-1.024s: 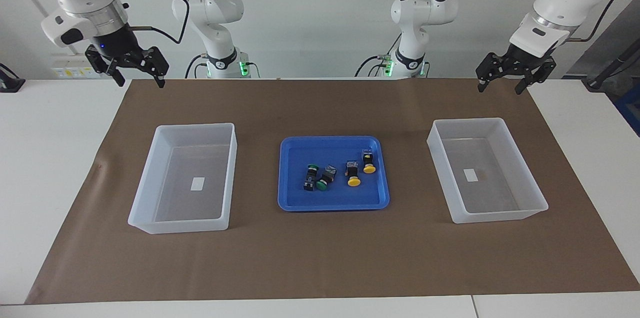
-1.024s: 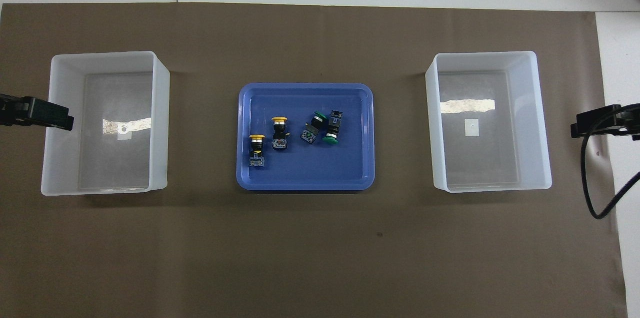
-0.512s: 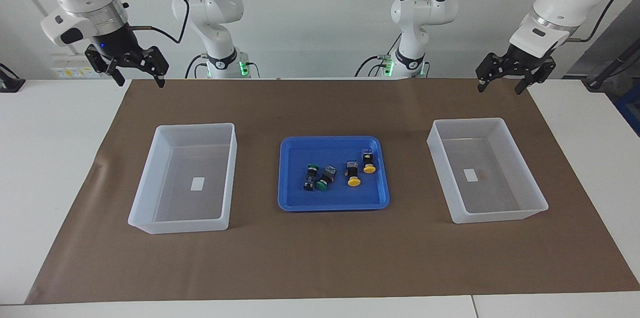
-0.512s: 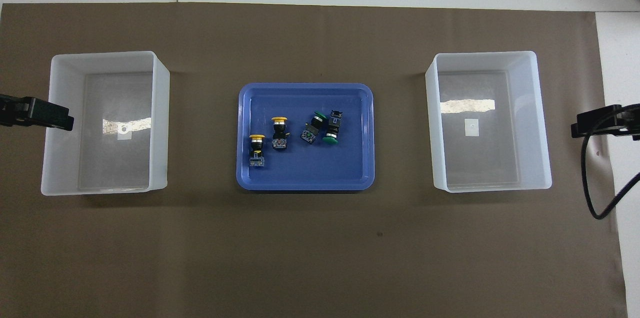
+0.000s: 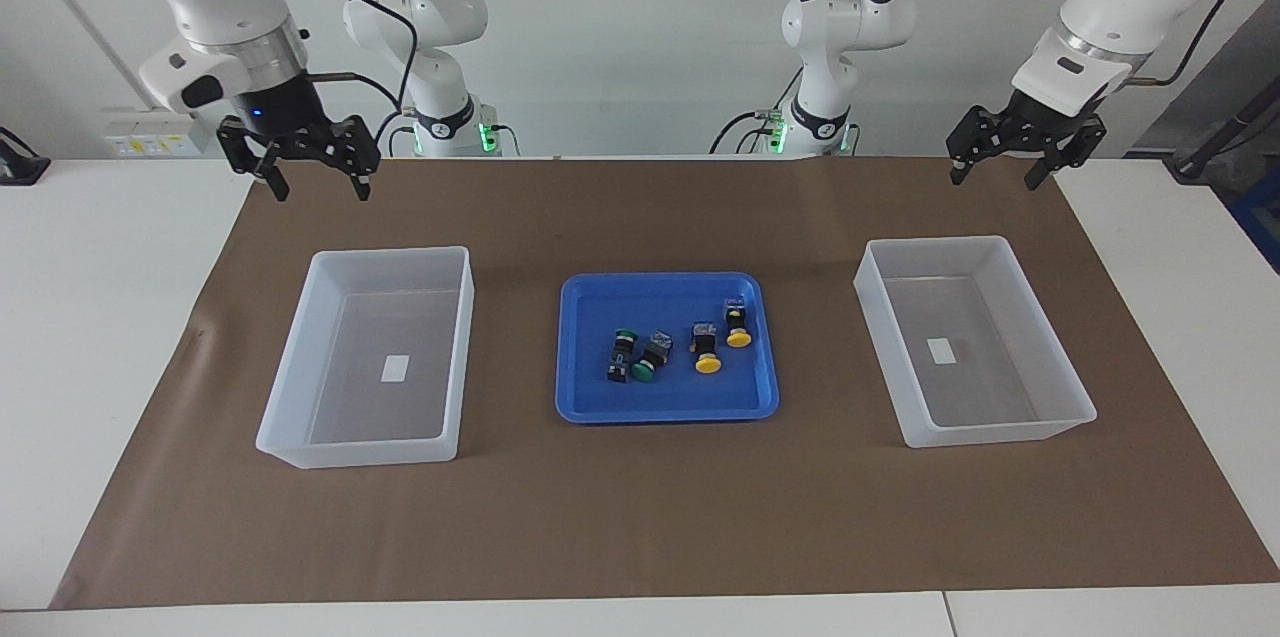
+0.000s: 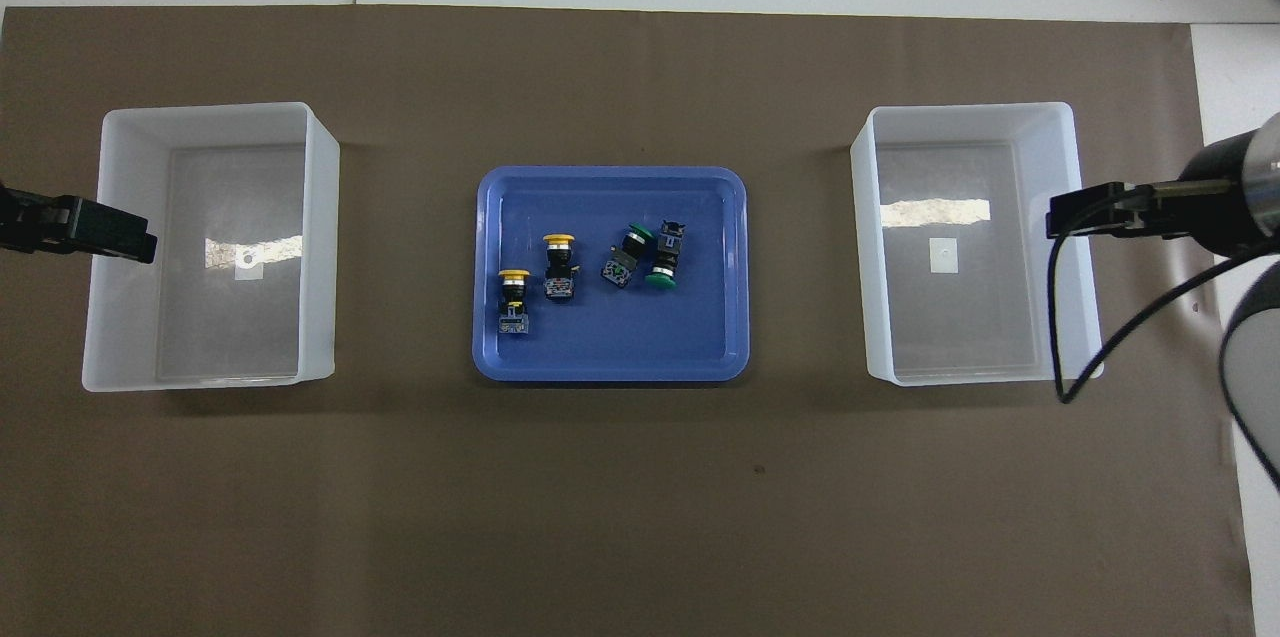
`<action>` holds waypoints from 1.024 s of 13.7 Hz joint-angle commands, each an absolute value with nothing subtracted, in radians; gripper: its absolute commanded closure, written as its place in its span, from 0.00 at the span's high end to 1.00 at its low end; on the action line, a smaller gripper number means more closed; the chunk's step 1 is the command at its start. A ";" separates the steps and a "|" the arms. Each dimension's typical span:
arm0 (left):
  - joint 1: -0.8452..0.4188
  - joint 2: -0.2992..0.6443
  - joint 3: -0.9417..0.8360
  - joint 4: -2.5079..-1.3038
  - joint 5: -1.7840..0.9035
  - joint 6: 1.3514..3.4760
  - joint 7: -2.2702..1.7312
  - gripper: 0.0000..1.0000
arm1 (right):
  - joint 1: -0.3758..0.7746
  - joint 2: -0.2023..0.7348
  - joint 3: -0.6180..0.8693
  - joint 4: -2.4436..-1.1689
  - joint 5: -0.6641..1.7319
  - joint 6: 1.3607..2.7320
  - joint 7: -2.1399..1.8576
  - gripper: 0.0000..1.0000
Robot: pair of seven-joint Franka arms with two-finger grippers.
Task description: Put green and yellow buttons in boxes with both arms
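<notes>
Both grippers, right (image 5: 315,179) and left (image 5: 996,169), hung open and empty above the outer sides of the boxes. All four buttons (image 5: 678,351) lay in the blue tray (image 5: 600,407) between the empty boxes (image 5: 300,357). Nothing was picked; each arm next needed to reach the tray.

matt brown paper sheet (image 5: 640,517) over smooth white tabletop (image 5: 90,317), translucent frosted plastic boxes (image 5: 290,397), glossy blue plastic tray (image 5: 665,407)

Bright, even light from above fills both sharp views, leaving only soft, short shadows beside the boxes (image 5: 375,357) on the brown mat (image 5: 640,517), with white glare streaks on their floors in the overhead view.
</notes>
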State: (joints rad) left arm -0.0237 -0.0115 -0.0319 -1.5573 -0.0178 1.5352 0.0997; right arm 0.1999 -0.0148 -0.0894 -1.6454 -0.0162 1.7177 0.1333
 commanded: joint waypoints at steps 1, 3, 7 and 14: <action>-0.049 -0.046 -0.026 -1.620 -0.021 1.598 0.095 1.00 | 0.257 0.067 -0.087 -1.654 -0.009 1.802 0.225 1.00; -0.089 -0.086 -0.028 -1.721 -0.021 1.705 0.094 1.00 | 0.313 0.148 -0.087 -1.655 -0.009 1.880 0.306 1.00; -0.146 -0.143 -0.031 -1.909 -0.021 1.900 0.089 1.00 | 0.432 0.296 -0.086 -1.657 -0.006 2.098 0.468 1.00; -0.307 -0.103 -0.031 -2.112 -0.021 2.172 -0.133 1.00 | 0.541 0.380 -0.084 -1.761 0.127 2.345 0.472 1.00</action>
